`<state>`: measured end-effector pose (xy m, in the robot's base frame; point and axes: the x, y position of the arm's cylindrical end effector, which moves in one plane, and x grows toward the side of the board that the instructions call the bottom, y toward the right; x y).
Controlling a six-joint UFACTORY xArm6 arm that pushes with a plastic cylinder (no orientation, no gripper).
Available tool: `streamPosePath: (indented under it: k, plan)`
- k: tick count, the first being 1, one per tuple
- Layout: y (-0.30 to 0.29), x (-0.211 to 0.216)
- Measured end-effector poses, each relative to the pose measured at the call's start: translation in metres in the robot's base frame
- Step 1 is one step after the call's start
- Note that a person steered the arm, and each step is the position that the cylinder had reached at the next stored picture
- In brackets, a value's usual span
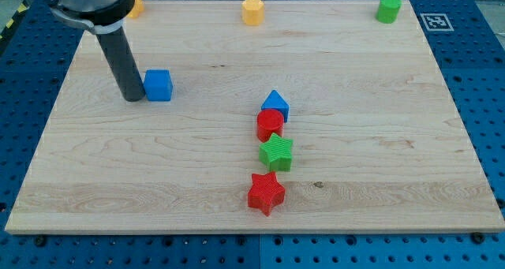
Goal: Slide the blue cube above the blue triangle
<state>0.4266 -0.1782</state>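
Our rod stands upright on the wooden board (237, 56), my tip (134, 99) pressed to the left face of the blue cube (158, 85) in the view's upper left. We carry no jaws, so there is nothing to open or close: the tool only pushes, and it looks to be touching the cube now. The blue triangle (275, 104) sits well apart to the view's right, heading a column with a red block (269, 125), a green star (277, 153) and a red star (266, 192) below it. We judge the cube light, rigid and quick to slide on smooth wood; its flat faces should take a centred push, while an off-centre one would likely spin it. Yellow blocks (252, 11) and a green block (387, 9) line the top edge.
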Motion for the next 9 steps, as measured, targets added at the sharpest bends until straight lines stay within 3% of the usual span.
streamPosePath:
  k: [5,7,9]
  plan:
    - [0.113,-0.052]
    - [0.103,-0.073]
    - [0.145,-0.077]
